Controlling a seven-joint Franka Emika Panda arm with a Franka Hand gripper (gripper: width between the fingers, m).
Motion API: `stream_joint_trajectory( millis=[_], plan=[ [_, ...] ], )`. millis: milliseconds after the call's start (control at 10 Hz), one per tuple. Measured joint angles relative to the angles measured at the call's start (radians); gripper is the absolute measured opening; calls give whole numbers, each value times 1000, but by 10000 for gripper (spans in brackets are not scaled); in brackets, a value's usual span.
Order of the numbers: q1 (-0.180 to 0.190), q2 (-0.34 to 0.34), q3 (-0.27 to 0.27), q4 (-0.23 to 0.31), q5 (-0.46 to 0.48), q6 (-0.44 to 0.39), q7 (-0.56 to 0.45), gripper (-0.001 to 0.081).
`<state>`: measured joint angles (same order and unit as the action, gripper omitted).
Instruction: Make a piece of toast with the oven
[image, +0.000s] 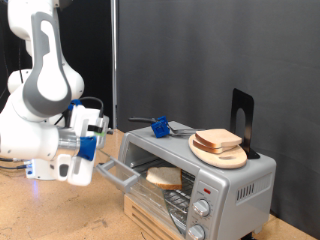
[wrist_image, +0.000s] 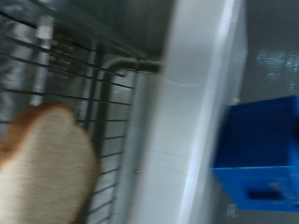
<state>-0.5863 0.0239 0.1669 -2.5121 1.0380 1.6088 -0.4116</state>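
Bread's in, door's down

We see the piece of toast (image: 164, 179) on the oven (image: 200, 172) rack; the gripper (image: 92, 135) hangs beyond the open door's outer edge — can't tell its jaws' gap.

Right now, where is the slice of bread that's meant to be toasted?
In the exterior view, the slice of bread lies on the wire rack inside the open toaster oven, below the wooden plate on top; the hand hovers at its left.
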Motion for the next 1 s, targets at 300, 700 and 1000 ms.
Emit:
stream_joint_trajectory(
  millis=[300,700,1000],
  plan=[
    [8,-74,26,-20,42,-47,41,682],
    [14,-139,50,-48,76,-44,86,682],
    [1,-144,43,-53,66,-39,108,682]
  ],
)
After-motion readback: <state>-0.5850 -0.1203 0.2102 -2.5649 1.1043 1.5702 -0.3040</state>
